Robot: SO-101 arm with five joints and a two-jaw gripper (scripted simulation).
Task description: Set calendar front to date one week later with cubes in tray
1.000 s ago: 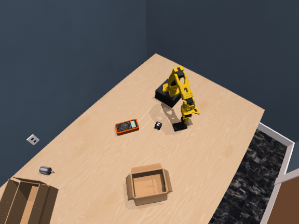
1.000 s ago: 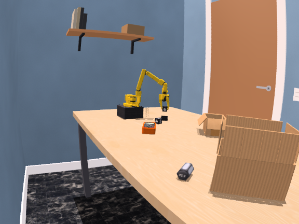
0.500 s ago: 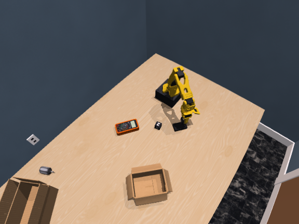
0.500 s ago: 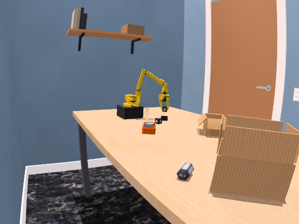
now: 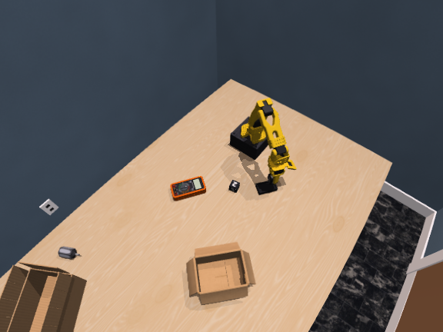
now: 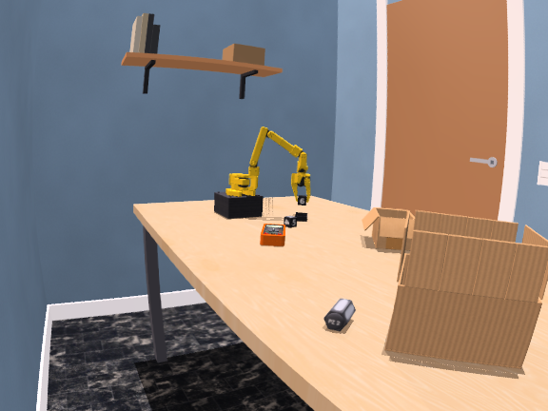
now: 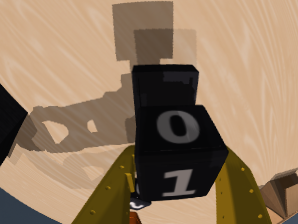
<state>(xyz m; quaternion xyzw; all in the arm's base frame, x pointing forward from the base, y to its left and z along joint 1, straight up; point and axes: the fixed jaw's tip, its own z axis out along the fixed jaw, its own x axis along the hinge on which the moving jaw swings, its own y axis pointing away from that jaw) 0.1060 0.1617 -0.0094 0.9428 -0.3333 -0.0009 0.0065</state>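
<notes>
Black tray (image 5: 266, 187) (image 6: 302, 217) (image 7: 165, 90) sits near the base, likely for easy reach. Your gripper (image 5: 274, 180) (image 6: 302, 199) (image 7: 176, 172) pinches one cube (image 6: 302, 201) (image 7: 181, 152) above it, 0 and 1 visible in wrist view, probably for placing. Loose cube (image 5: 234, 186) (image 6: 290, 221) lies beside the tray, presumably awaiting its turn.

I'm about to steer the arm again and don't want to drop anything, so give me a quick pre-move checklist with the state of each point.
1. Cube gripped by the pincer: ok, the held cube sits between its fingers.
2. Held cube raised off the tray: ok, a gap shows in the exterior view.
3. Second cube in the tray: not ok, it lies on the table beside it.
4. Multimeter out from under the pincer: ok, it lies beyond the second cube.
5. Date on the calendar's front: cannot tell, neither cube is in the tray.
</notes>
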